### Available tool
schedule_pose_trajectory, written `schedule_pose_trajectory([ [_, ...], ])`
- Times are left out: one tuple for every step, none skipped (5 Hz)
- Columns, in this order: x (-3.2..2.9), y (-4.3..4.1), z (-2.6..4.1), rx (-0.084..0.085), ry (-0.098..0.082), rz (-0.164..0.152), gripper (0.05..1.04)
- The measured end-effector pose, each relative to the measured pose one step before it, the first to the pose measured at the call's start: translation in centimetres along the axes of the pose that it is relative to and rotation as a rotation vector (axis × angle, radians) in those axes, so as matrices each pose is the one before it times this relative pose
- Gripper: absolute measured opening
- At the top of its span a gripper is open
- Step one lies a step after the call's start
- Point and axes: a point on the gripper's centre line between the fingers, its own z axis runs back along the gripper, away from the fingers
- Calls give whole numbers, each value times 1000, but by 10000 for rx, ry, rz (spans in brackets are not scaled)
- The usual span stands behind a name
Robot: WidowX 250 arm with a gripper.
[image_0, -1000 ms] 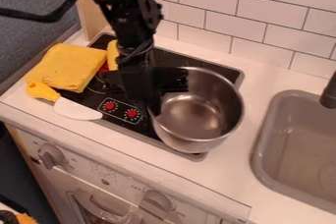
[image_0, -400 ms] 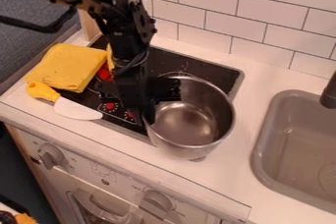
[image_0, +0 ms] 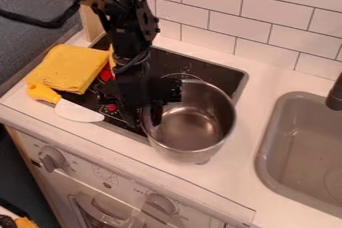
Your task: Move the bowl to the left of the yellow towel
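Note:
The black gripper (image_0: 145, 120) hangs over the front part of the stove, with its fingers astride the left rim of the metal bowl (image_0: 194, 148) and shut on it. This deep silver bowl sits at the stove's front right, its right side over the white counter; whether its base touches down, I cannot tell. To the left, a folded yellow towel (image_0: 69, 68) lies across the stove's left edge, apart from the bowl. The arm hides part of the stove between them.
A knife (image_0: 78, 111) with a yellow handle lies in front of the towel. Behind the arm, a yellow and red item is partly hidden on the black stove (image_0: 217, 73). The grey sink (image_0: 270, 137) and its dark faucet are at right; a tiled wall stands behind.
The bowl and gripper have moved together a little left and toward the counter's front edge. The towel and knife have stayed put.

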Motion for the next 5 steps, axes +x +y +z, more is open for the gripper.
schedule_pose_trajectory([
  [-120,-41,201,-66,-11,21,911],
  [-308,95,824,-33,90,-61,1012],
  [-579,611,2174,64,310,-324,1007],
  [-374,1001,2062,-257,221,-514,1001],
  [-618,591,2027,-16,561,-463,1001],
])
